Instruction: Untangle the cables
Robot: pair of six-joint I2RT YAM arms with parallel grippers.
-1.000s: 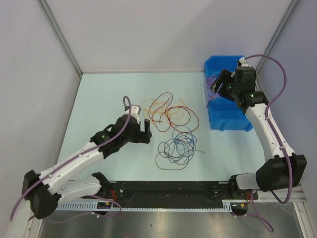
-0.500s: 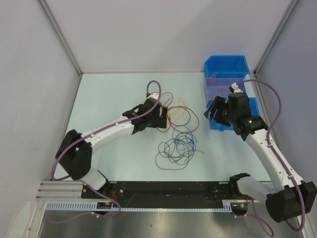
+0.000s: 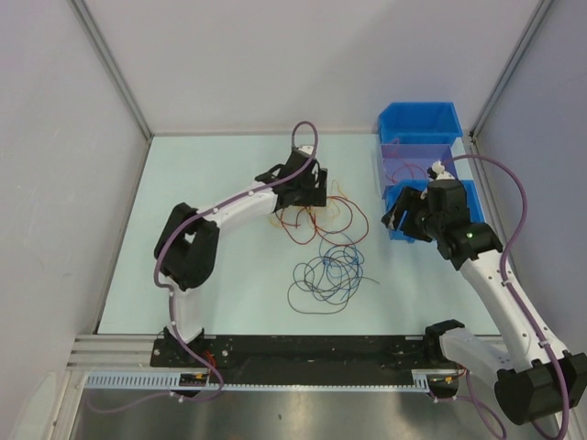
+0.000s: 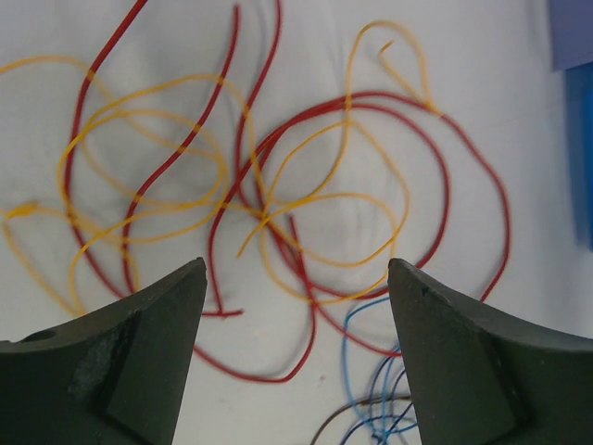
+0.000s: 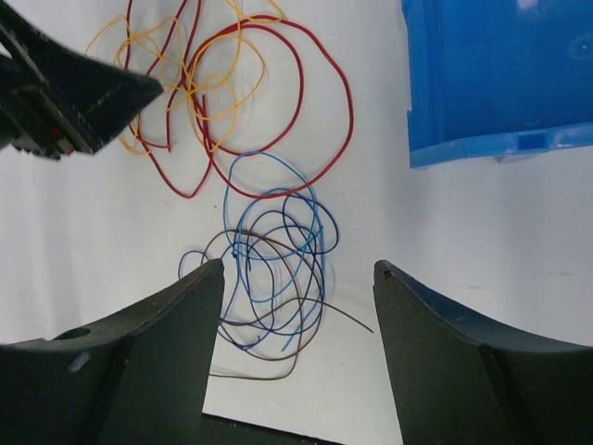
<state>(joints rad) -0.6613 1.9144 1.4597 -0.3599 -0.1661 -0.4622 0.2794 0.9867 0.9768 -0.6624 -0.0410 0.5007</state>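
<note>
Left gripper [image 4: 296, 278] first: jaws spread wide, nothing between them, hanging right over the far cluster of wires. Beneath it the red cable [image 4: 447, 190] sweeps round in big glossy loops, and the thinner orange cable [image 4: 405, 199] weaves over and under it, crossing in several spots. One orange end curls into a small hook on the far side.

Across to the right gripper [image 5: 298, 269]: also parted and carrying nothing, held above the table [image 3: 202, 202], looking down on the near cluster. There the blue cable [image 5: 273, 155] coils in tight overlapping rings, knotted up with a dark cable [image 5: 345, 320]. One dark tail trails out to the right, and a wide dark loop bulges left.

The big red loop overlaps the top of the blue rings, so the two clusters join. Together they run far to near down the middle of the table, red and orange at the far end. The blue bins [image 3: 422, 119] sit to the right, apart from the wires.
</note>
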